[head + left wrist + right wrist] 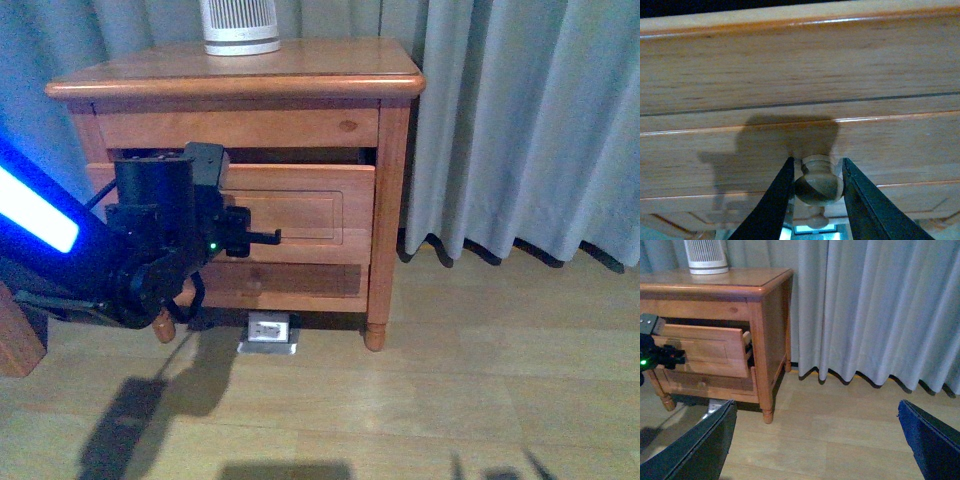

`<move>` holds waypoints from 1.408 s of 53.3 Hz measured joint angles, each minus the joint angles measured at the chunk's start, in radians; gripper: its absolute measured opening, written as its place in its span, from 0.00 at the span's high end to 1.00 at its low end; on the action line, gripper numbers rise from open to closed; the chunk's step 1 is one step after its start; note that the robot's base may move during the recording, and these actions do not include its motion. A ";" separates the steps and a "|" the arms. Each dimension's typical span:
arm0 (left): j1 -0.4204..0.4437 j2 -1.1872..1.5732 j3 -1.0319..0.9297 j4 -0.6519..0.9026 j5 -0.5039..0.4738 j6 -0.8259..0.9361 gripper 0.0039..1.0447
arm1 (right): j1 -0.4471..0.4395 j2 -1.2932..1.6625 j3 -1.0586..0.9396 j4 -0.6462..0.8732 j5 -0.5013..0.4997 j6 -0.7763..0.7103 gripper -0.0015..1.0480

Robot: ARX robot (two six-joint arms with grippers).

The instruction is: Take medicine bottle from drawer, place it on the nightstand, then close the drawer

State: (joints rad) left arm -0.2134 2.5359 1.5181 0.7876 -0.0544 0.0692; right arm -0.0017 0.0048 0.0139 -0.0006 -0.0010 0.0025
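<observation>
The orange-brown nightstand [300, 72] stands against the curtain. Its upper drawer [310, 215] is pulled out a little, with a dark gap above its front. My left gripper [262, 236] is shut on the drawer's round wooden knob [817, 182], one black finger on each side of it. In the right wrist view the drawer [715, 347] juts out from the nightstand [740, 280] with the left gripper [662, 356] at its front. My right gripper [816, 410] hangs open over bare floor, to the right of the nightstand. The medicine bottle is hidden.
A large white ribbed cylinder [240, 25] stands at the back of the nightstand top. The lower drawer [290, 280] is shut. A small white box [268, 330] lies on the floor under the cabinet. A grey curtain [520, 120] hangs to the right; a wooden bed frame [18, 345] is at left.
</observation>
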 joint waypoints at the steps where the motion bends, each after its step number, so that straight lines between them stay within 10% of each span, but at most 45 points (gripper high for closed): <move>1: -0.001 -0.019 -0.036 0.014 -0.003 -0.002 0.77 | 0.000 0.000 0.000 0.000 0.000 0.000 0.07; 38: -0.036 -0.309 -0.703 0.327 -0.089 -0.014 0.77 | 0.000 0.000 0.000 0.000 0.000 0.000 0.07; 64: -0.004 -0.675 -0.849 0.189 -0.127 -0.007 0.05 | 0.000 0.000 0.000 0.000 0.000 0.000 0.07; 75: 0.025 -1.050 -0.981 -0.026 -0.110 0.009 0.06 | 0.000 0.000 0.000 0.000 0.000 0.000 0.07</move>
State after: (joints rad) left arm -0.1883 1.4857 0.5369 0.7620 -0.1646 0.0784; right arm -0.0017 0.0048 0.0139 -0.0006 -0.0010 0.0025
